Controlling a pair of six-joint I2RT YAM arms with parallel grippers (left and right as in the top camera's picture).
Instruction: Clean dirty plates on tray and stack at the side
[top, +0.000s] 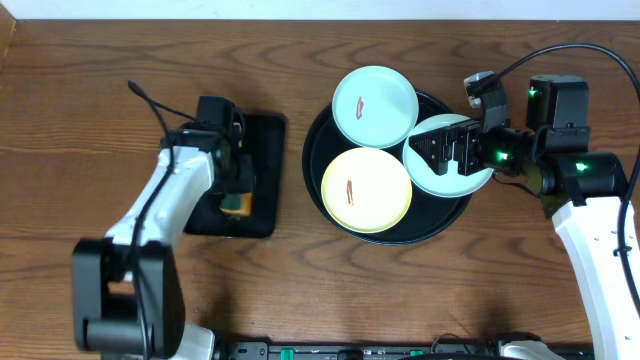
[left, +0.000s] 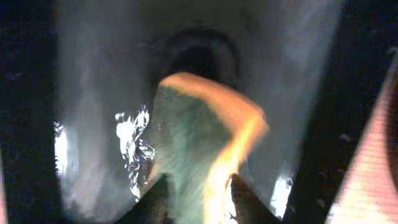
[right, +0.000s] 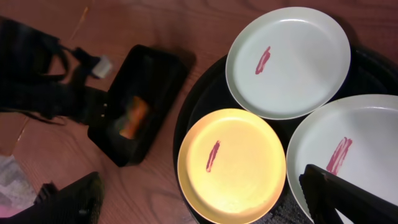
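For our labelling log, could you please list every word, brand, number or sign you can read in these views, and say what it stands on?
None: no view shows readable text.
The plates carry only reddish smears, not writing.
The round tray, the rectangular tray and the sponge are plain.

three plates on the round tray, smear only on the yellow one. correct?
No. The smear is not only on the yellow plate: the far mint plate and the near mint plate each carry one too. All three do sit on the round tray. The right wrist view shows it.
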